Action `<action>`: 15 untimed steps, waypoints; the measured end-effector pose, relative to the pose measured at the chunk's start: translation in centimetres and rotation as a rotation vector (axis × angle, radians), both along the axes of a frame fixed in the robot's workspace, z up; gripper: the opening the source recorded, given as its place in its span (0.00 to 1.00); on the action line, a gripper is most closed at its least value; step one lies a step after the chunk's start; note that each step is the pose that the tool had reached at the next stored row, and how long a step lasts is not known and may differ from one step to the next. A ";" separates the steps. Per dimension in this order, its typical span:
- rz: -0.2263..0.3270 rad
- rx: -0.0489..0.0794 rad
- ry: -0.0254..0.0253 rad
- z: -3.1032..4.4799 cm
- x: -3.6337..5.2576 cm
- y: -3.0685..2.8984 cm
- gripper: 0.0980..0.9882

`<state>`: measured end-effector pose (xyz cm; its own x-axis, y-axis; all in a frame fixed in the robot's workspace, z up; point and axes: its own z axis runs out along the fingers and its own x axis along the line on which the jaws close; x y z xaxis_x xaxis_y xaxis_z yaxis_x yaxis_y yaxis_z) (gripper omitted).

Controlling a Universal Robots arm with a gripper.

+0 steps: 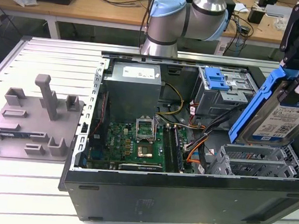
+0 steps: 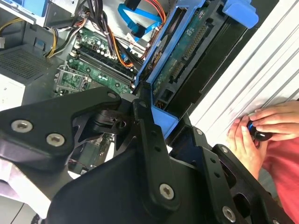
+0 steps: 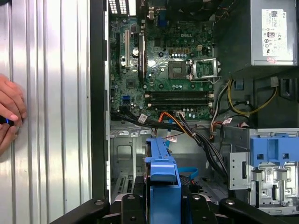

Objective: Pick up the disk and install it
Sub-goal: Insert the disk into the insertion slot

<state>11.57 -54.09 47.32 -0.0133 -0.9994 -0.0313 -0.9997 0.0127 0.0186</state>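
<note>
Over the open computer case (image 1: 184,199), the pincer (image 1: 294,88) clamps the disk (image 1: 279,121) by its blue carrier rail (image 1: 254,108): likely stiff, weighty, shock-sensitive, best held by that rail.

The arm (image 1: 185,15) is a thick silver-grey tube with rounded joints, each closed by a pale blue cap. The tool (image 2: 161,119) is matte black, built of flat angular link plates hinged together and fastened with bright silver round-head screws sunk in recesses.
</note>
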 end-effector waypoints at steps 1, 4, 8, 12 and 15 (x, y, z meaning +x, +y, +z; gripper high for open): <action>0.002 0.000 0.0000 -0.02 0.00 0.00 0.30; 0.011 -0.001 0.0000 -0.09 0.00 -0.03 0.30; 0.021 -0.002 0.0000 -0.22 0.00 -0.17 0.30; 0.021 -0.003 0.0000 -0.43 0.01 -0.39 0.30; 0.021 -0.003 0.0000 -0.66 0.03 -0.57 0.30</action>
